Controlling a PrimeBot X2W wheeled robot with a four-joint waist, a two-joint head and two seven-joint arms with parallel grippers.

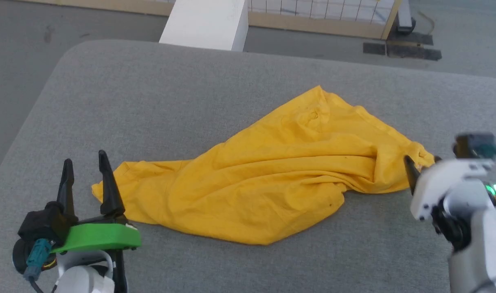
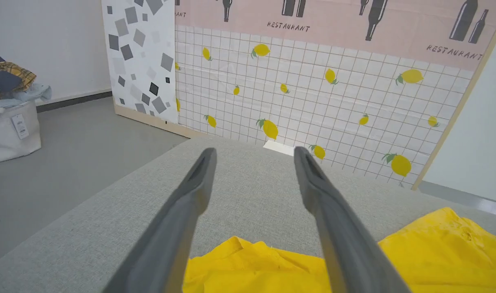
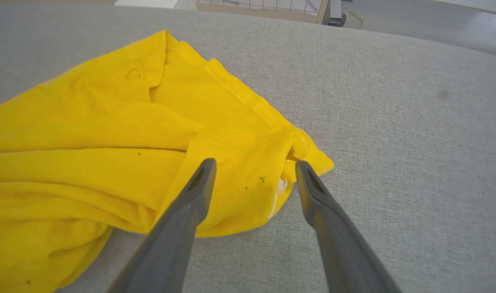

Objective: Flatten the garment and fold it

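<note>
I am seeing the shirt [image 1: 272, 179] lying crumpled mid-table [image 1: 170, 89], folds hiding its shape | left gripper [image 1: 85, 156] hanging empty, fingers spread wide, just beside the shirt's left end | right gripper [image 3: 255, 163] gaping wide over the right corner; I am not making out whether its tips are touching cloth, its wrist partly covering them in head view

Garment [image 1: 272, 179] lies on the surface [image 1: 150, 101], centre to right, running from near left to far right. Left pincer [image 1: 85, 158] stands at its near-left end. Right pincer [image 3: 254, 166] hangs over its right corner. Contact cannot be confirmed at either end. Beyond the far edge stands a block [image 1: 207, 24], with a wall panel [image 1: 321, 10] behind it.
</note>
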